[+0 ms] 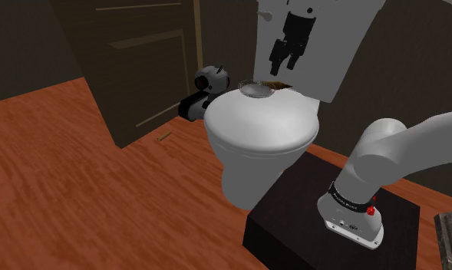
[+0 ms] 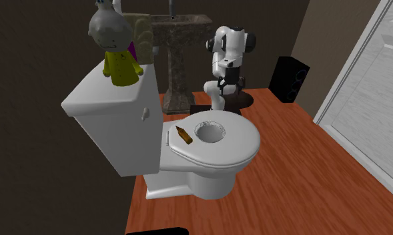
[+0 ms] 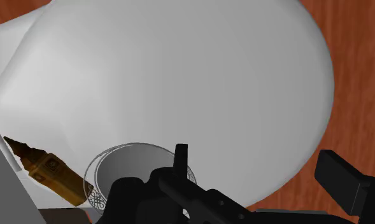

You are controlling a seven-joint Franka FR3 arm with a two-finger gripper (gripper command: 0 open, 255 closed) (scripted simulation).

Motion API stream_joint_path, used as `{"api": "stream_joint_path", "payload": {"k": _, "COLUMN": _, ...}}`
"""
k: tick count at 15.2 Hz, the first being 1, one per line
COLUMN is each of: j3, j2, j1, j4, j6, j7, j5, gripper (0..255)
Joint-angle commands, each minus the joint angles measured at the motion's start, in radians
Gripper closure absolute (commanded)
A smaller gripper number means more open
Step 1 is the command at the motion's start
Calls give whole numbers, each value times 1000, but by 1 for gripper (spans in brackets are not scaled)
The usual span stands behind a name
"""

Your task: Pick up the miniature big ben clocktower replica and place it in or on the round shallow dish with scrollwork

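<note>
Tool (image 1: 285, 67), fingers apart, clear of clocktower (image 3: 49, 172).

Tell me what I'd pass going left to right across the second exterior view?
Doll in yellow → brown clocktower replica → round dish → black speaker.

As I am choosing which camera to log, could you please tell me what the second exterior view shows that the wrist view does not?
The second exterior view adds a yellow-dressed doll, a pedestal sink, a black speaker and the white arm. The wrist view adds the scrollwork on the rim of the dish and the clock face on the brown clocktower. Both show the clocktower lying beside the dish on the white toilet lid.
</note>
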Motion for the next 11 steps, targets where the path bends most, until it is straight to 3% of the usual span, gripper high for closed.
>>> {"api": "stream_joint_path", "payload": {"k": 1, "j3": 0, "j2": 0, "j1": 0, "j4": 0, "j6": 0, "j7": 0, "j5": 0, "gripper": 0}}
{"api": "stream_joint_path", "payload": {"k": 11, "j3": -243, "j2": 170, "j1": -4, "j4": 14, "j6": 100, "j7": -378, "j5": -109, "gripper": 0}}
